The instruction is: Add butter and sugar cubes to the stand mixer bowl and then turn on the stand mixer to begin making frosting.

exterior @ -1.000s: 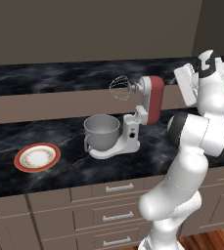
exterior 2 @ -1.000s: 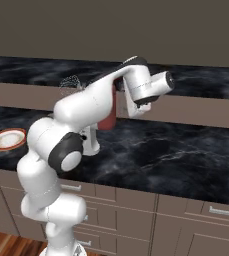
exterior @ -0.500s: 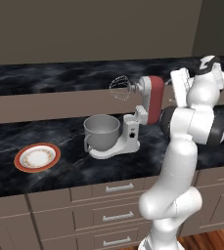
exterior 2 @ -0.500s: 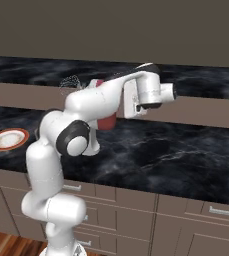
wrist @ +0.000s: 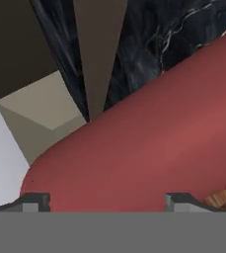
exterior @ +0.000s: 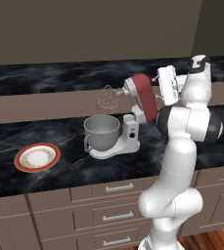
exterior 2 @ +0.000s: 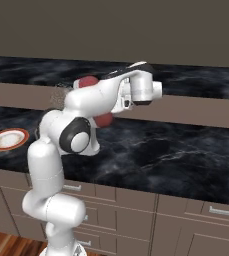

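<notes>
The gripper [wrist: 107,200] is brought up against the stand mixer [exterior: 133,114], its two finger tips spread wide on either side of the rounded dark red head and nothing gripped between them (contact cannot be judged). Such placement suggests the tilted-up head is to be pushed or handled. The wire whisk is raised clear above the stand mixer bowl [exterior: 101,133], a grey brushed-metal bowl seated on the white base, on the dark marble counter [exterior: 15,141] right of the orange-rimmed plate [exterior: 37,157].
</notes>
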